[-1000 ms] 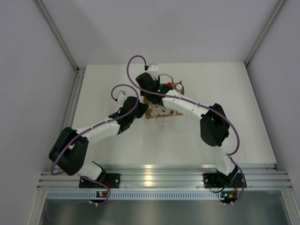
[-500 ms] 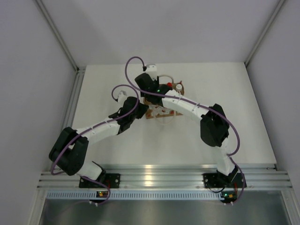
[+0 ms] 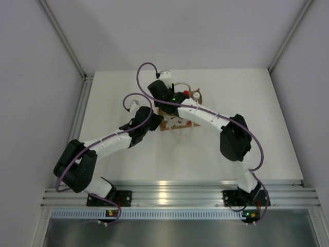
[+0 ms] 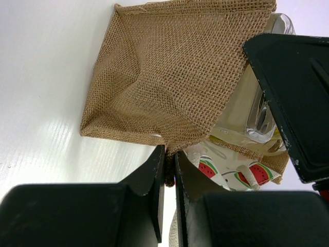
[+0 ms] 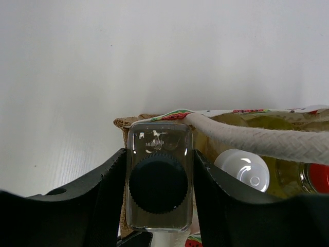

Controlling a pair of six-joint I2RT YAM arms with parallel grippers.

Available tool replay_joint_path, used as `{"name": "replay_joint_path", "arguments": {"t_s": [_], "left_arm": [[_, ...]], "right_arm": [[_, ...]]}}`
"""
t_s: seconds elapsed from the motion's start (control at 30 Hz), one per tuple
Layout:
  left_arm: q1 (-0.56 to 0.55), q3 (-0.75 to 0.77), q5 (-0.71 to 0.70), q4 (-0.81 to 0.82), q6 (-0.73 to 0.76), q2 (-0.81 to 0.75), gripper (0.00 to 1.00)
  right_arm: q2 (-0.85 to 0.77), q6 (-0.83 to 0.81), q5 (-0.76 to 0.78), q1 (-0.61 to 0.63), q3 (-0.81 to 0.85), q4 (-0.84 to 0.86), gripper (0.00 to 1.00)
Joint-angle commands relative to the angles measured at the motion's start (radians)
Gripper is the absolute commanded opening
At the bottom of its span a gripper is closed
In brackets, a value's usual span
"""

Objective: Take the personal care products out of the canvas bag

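Setting: white table boxed in by pale grey walls; all the task things are bunched at the upper middle of the overhead view.
Done so far: no bottle lies out on the table in any view, so I judge that nothing has been removed yet.
Left to do: the lift-out now in hand, then the other bottles. Two more caps show inside the bag, and a fourth bottle cannot be seen.
Left gripper: lower centre of its own view, fingers pressed together and pinching the bag's lower burlap edge. It looks to be steadying the bag.
Canvas bag: coarse tan-brown weave, slack and creased. A white panel with a red-and-green watermelon print shows at lower right of the left wrist view. It is on the table beneath the right wrist.
Handle: thick white rope lying across the bag's mouth, right of centre in the right wrist view.
Right gripper: lower middle of its view, fingers clamped on two opposite sides of the clear bottle.
Clear bottle: squarish glassy body with a ribbed dark cap, upright at the left corner of the bag's mouth. Whether it has risen clear of the rim cannot be told.
White-capped bottle: just right of the clear one, inside the bag, only its cap visible.
Red-capped bottle: at the right edge of the frame, inside the bag, mostly cut off.
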Motion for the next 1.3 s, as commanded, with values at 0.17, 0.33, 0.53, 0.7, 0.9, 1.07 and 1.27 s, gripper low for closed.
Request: {"name": "replay_joint_path", "arguments": {"t_s": [0.17, 0.33, 0.53, 0.7, 0.9, 1.07, 1.27], "left_arm": [[-0.008, -0.031, 0.024, -0.069, 0.014, 0.023, 0.00], [-0.008, -0.031, 0.018, -0.070, 0.018, 0.023, 0.00], [-0.008, -0.031, 0.008, -0.070, 0.021, 0.024, 0.00], [-0.005, -0.027, -0.002, -0.073, 0.032, 0.021, 0.00], [0.005, -0.024, 0.002, -0.075, 0.046, 0.016, 0.00], [0.006, -0.017, -0.007, -0.092, 0.060, -0.007, 0.00], [0.008, 0.000, -0.002, -0.111, 0.069, -0.039, 0.00]], "right_arm": [[-0.157, -0.035, -0.060, 0.056, 0.067, 0.059, 0.00], [-0.179, -0.041, -0.070, 0.056, 0.066, 0.073, 0.00], [-0.208, -0.045, -0.088, 0.056, 0.046, 0.106, 0.00], [-0.233, -0.047, -0.105, 0.050, 0.028, 0.132, 0.00], [-0.224, -0.052, -0.137, 0.031, 0.009, 0.156, 0.00], [-0.181, -0.038, -0.177, 0.021, -0.040, 0.157, 0.00], [-0.157, -0.007, -0.208, -0.001, -0.077, 0.156, 0.17]]}}
